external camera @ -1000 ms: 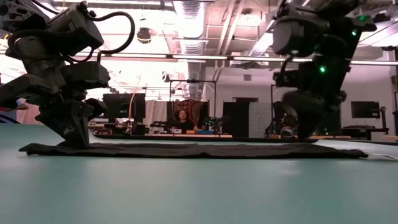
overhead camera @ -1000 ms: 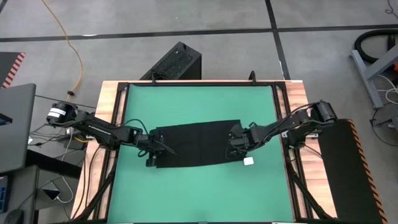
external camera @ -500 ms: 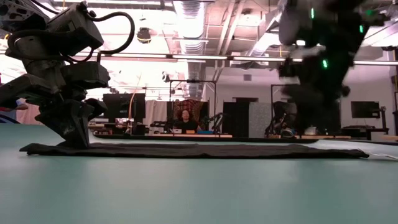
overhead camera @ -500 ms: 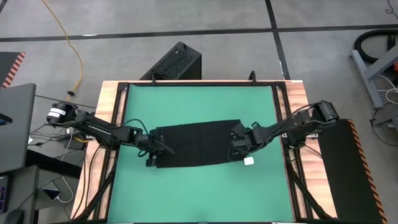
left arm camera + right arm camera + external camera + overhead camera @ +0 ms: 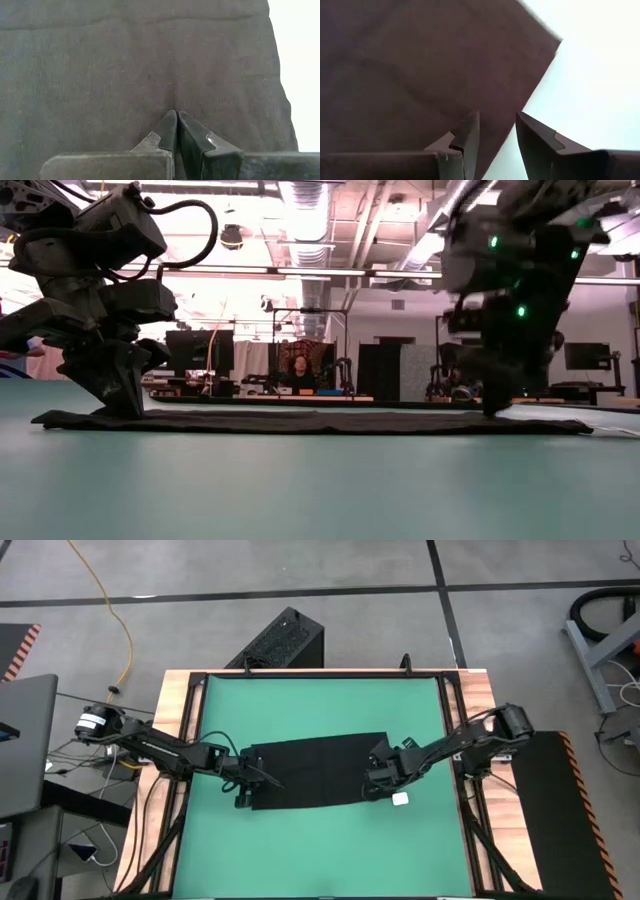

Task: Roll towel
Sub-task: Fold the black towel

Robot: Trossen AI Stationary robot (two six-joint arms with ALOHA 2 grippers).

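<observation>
Flat black soft cloth towel (image 5: 318, 773) lies spread on the green mat (image 5: 320, 710) that covers the wood-edged desk (image 5: 165, 720), roughly mid-mat, long side running left to right; seen from desk height it is a thin dark strip (image 5: 310, 422) lying flat on the surface. A small white tag (image 5: 400, 799) shows at the towel's near right corner, just beside the right gripper. Left gripper (image 5: 247, 783) sits at the towel's left end, fingers pressed together with tips down on the cloth; its wrist view shows the two dark fingers (image 5: 170, 131) meeting at a point against the fabric, with a slight pucker in the cloth just ahead of them; whether any cloth is caught between them cannot be told. Right gripper (image 5: 377, 780) is at the towel's right end, near the near right corner. Its wrist view shows the fingers (image 5: 470, 132) partly spread, with a gap between them, straddling the towel's edge: one finger over the cloth, the other over bare mat; nothing pinched. In the low view the right arm (image 5: 510, 280) comes down to the cloth's right end with green lights lit. A seated person (image 5: 296, 370) shows far off in the room behind, among dark monitors (image 5: 200, 350).
</observation>
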